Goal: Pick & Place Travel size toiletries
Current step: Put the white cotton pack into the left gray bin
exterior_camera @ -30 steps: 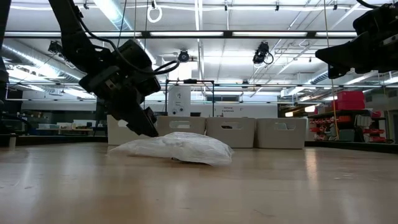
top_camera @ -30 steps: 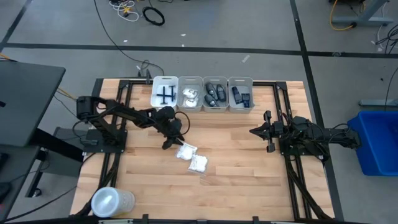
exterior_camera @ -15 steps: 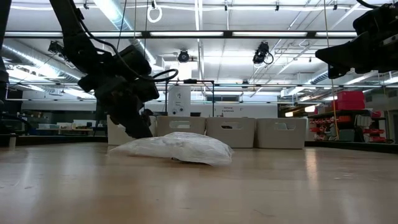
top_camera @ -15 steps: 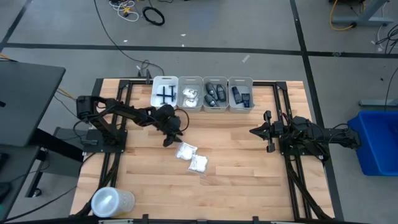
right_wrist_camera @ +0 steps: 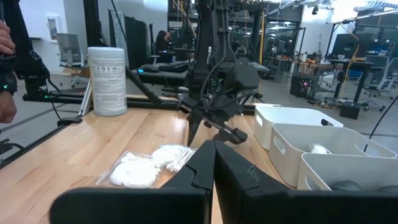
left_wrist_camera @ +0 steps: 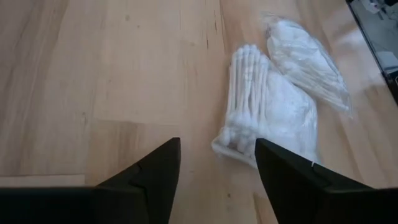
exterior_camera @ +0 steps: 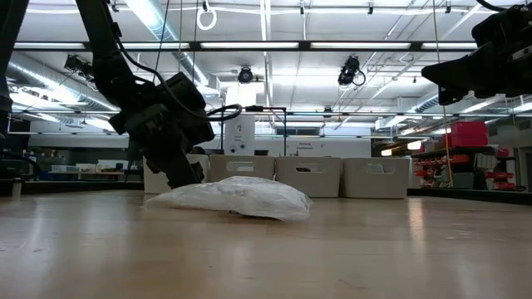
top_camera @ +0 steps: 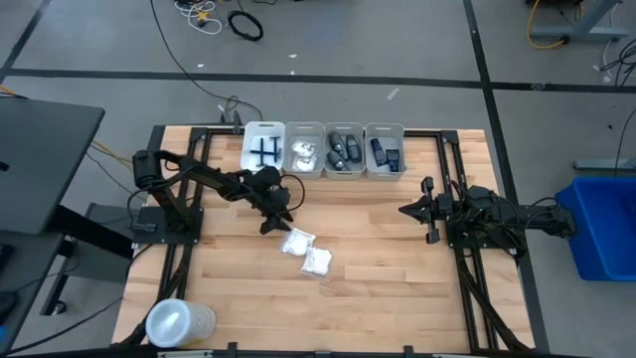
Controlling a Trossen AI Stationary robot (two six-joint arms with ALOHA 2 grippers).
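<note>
Two white packets (top_camera: 306, 252) on the bare wood near table centre in the high view, touching, one (top_camera: 296, 242) nearer the bins and one (top_camera: 317, 262) nearer the front edge; four white bins (top_camera: 323, 150) in a row at the far edge, holding in turn dark blue razors (top_camera: 263, 153), white packets (top_camera: 303, 155), dark oblong containers (top_camera: 344, 151), more dark containers (top_camera: 385, 153); left gripper (top_camera: 270, 224) low over the table just beside the nearer packet, on its left-arm side, not touching it; right gripper (top_camera: 417, 210) well apart at the right side, arm drawn back, pointing toward centre; clear round tub (top_camera: 179, 322) at the front left corner. Low view: packets seen as one crinkly white heap (exterior_camera: 237, 198) flat on the wood; left gripper (exterior_camera: 184, 172) angled down just beside the heap's edge, tips near the table; bins (exterior_camera: 320, 176) in a row behind; right arm (exterior_camera: 482, 50) high at upper right. Left wrist view: both dark fingers (left_wrist_camera: 153, 171) spread wide apart, nothing between them but bare wood; packet of cotton swabs (left_wrist_camera: 264, 109) just ahead of the farther finger, second packet (left_wrist_camera: 306, 56) lying against it beyond. Right wrist view: own fingers (right_wrist_camera: 205, 168) pressed together, holding nothing; packets (right_wrist_camera: 152, 164) on the table ahead; left gripper (right_wrist_camera: 214, 124) poised above and just behind them; bins (right_wrist_camera: 298, 134) to one side; white cylindrical wipe canister (right_wrist_camera: 108, 81) on the table beyond the packets; a person's hand (right_wrist_camera: 7, 74) at the picture's edge.
</note>
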